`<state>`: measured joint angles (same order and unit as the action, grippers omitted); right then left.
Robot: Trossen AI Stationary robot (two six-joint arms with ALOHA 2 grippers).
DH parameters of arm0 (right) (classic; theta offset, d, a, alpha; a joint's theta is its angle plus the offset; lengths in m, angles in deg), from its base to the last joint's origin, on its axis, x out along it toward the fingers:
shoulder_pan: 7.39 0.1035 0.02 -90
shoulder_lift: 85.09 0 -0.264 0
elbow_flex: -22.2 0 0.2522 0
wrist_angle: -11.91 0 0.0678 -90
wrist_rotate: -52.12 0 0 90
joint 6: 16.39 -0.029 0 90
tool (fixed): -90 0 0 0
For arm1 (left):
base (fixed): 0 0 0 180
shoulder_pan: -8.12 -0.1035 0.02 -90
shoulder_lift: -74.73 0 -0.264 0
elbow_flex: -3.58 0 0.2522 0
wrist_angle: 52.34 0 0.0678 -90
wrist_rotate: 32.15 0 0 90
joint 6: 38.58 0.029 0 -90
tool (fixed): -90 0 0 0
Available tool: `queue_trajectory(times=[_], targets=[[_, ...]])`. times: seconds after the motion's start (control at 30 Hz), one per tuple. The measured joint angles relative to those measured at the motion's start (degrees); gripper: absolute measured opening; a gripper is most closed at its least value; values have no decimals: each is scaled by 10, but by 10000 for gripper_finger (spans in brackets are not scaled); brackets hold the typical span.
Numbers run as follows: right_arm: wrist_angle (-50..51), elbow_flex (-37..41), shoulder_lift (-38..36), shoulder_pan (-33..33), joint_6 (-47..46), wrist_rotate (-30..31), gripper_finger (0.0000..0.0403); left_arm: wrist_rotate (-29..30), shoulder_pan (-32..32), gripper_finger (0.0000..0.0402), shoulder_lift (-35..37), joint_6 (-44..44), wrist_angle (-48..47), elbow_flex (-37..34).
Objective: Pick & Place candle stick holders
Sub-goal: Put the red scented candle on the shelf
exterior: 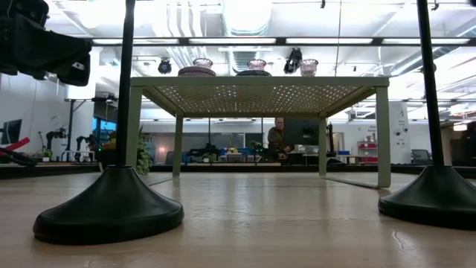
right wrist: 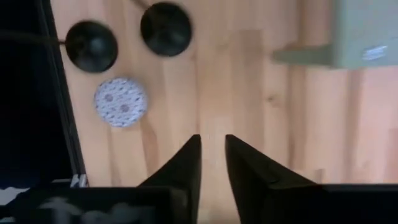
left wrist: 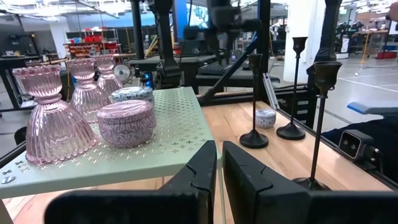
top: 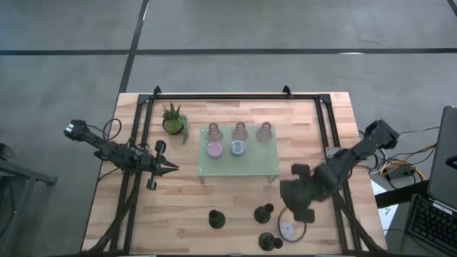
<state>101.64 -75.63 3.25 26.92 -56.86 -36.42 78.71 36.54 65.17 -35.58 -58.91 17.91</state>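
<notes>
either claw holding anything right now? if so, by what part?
Nothing held. Left claw is shut on air beside the green tray. Right claw, slightly parted, is empty above bare wood near the small lilac holder.

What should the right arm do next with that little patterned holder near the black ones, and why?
Probably open wider and descend onto the small patterned holder. The right gripper hangs above bare wood beside it, fingers only slightly apart and empty. The tray already carries five holders, and the left gripper waits shut.
</notes>
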Motion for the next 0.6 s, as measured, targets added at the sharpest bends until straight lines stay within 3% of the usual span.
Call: queue_trajectory(times=[0.23,0.4,0.6], targets=[[-64,15,52,69,-63,15,155,0,0,32,0,0,-1,0],[-123,15,100,90,-72,14,233,0,0,32,0,0,-3,0],[-126,16,152,104,-82,-10,328,0,0,32,0,0,-4,0]])
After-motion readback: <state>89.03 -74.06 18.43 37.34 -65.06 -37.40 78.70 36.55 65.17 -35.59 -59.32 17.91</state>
